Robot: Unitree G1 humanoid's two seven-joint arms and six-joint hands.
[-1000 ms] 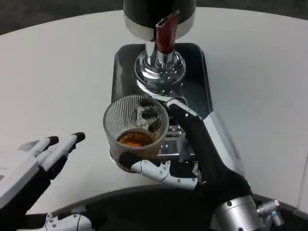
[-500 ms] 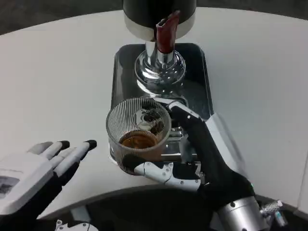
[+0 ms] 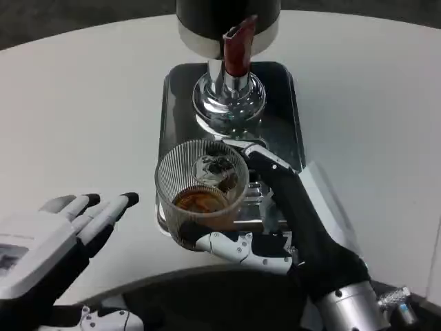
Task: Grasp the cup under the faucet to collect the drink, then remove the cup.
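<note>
Now right hand (image 3: 286, 227) wraps the cup (image 3: 201, 189) from its right.

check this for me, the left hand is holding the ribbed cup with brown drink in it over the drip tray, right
Not quite: the head view shows the right hand holding the ribbed cup with brown drink over the drip tray. The left hand holds nothing.

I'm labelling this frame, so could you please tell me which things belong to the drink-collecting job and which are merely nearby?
Part of the job:
- ribbed cup with amber drink
- right hand holding it
- faucet
- dispenser
- drip tray

Merely nearby:
- left hand, holding nothing
- white table
</note>
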